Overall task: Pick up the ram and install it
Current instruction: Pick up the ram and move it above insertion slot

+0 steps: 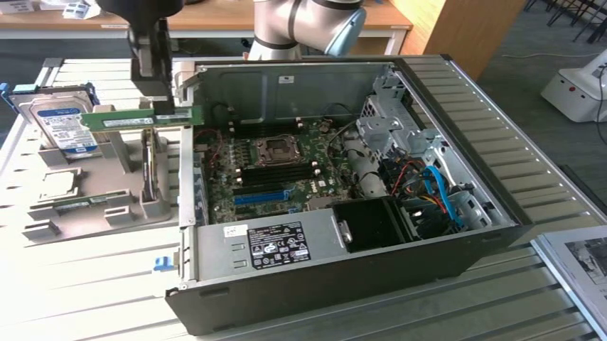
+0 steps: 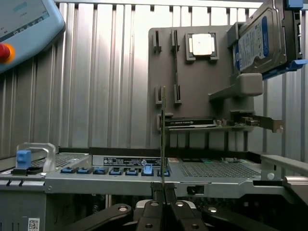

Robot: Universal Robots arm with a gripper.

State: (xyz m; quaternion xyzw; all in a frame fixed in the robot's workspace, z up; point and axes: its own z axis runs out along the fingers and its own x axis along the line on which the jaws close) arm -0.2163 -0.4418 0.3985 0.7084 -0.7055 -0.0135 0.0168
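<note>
Pincer state: the pincer is pressed together on the ram, pinching the thin board from both faces.
Ram location: the ram hangs in the air, clear of every surface. It is above the grey fixture and just outside the wall of the computer case at the exterior view's left.
Grip point: toward the end of the ram nearer the case. The longer part juts out toward the exterior view's left, in front of the hard drive.
Ram long axis: level, running across the exterior view from left to right, with the faces upright and one long edge pointing down. In the wrist view the board appears edge-on, a thin line rising straight from between the fingers.
Target area: the motherboard lies flat in the open case. Dark memory slots sit beside the processor socket.
Key relation: the slots lie toward the exterior view's right of the held ram and lower, well apart, with the case wall between. Judged from the exterior view, their long axes run roughly parallel to the ram.
Arm: one arm serves the work and carries the ram.
Task progress: pick-up appears done; installation is not yet done.
Support: case and fixture rest on the slatted desk.
</note>
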